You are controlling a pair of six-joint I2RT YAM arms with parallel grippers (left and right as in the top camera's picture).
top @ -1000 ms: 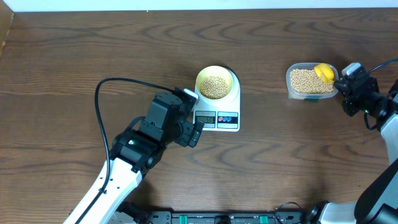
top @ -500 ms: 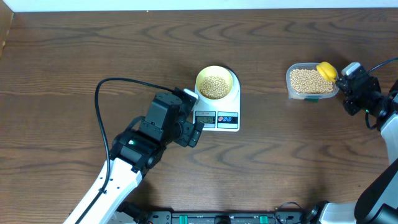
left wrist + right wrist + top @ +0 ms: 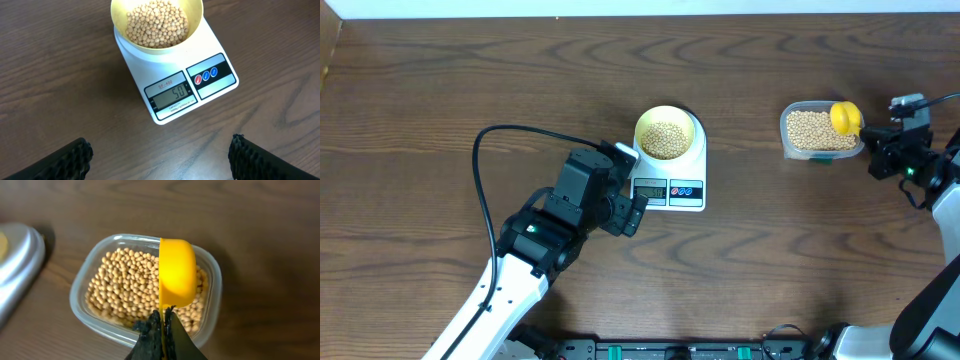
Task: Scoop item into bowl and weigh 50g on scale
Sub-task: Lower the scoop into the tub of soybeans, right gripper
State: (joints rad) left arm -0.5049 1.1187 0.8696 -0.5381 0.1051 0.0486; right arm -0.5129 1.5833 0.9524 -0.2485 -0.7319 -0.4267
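Seemingly on target, the bowl (image 3: 196, 17) of beans (image 3: 157, 25) sits on the scale (image 3: 172, 92). The right fingers (image 3: 150, 340), clenched on the scoop (image 3: 176, 272) above the tub (image 3: 80, 297), could flick beans out. The released left fingers (image 3: 70, 159) nearby could nudge the scale.

I read the tabletop (image 3: 440, 80) as open on the far left, along the far edge, and in the strip between the scale (image 3: 685, 195) and the clear tub (image 3: 785, 140), so a hand can pass there. The scale, with the bowl (image 3: 667, 133) on its platform, blocks the centre. My left hand (image 3: 632, 185), jaws spread wide, sits just beside its display end, and the arm's black cable (image 3: 475, 170) loops over the tabletop behind it. On the right, the bean-filled tub and the yellow scoop (image 3: 844, 117), pinched in my right hand (image 3: 161, 327) over the tub's right part, obstruct that corner.
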